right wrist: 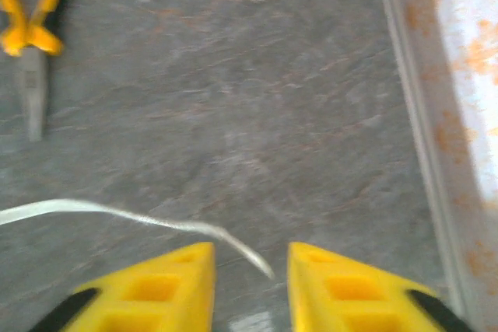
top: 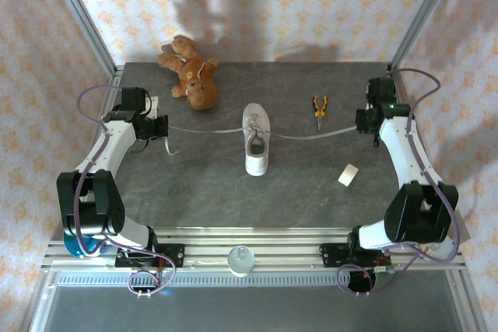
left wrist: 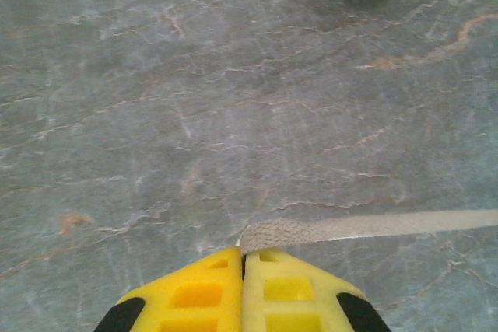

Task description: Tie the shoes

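- A small white low-top sneaker (top: 257, 144) is seen near the middle of the table, between the two arms.
- Its long thin white laces are drawn out sideways, one towards each arm. The left lace (left wrist: 366, 227) is stretched nearly straight, and the right lace (right wrist: 117, 211) sags in a loose curve.
- The left gripper (left wrist: 243, 253) is seen with its yellow fingers pressed together, clamped on the flat end of the left lace.
- The jaws of the right gripper (right wrist: 249, 258) are held apart. The tip of the right lace lies loose between them and nothing is gripped.
- No loops or bow are seen, so the task is judged to be at an early stage. It cannot be told whether a first crossing is made over the eyelets. The loops and the final tightening are judged to be left.
- The work is laid on a dark grey, stone-veined tabletop (top: 194, 184).
- A brown teddy bear (top: 193, 77), yellow-handled pliers (top: 320, 110) and a small cream block (top: 348, 175) are placed apart from the sneaker.
- The cell is enclosed by pale wallpaper with an orange floral print (top: 311, 5) and by aluminium frame posts.
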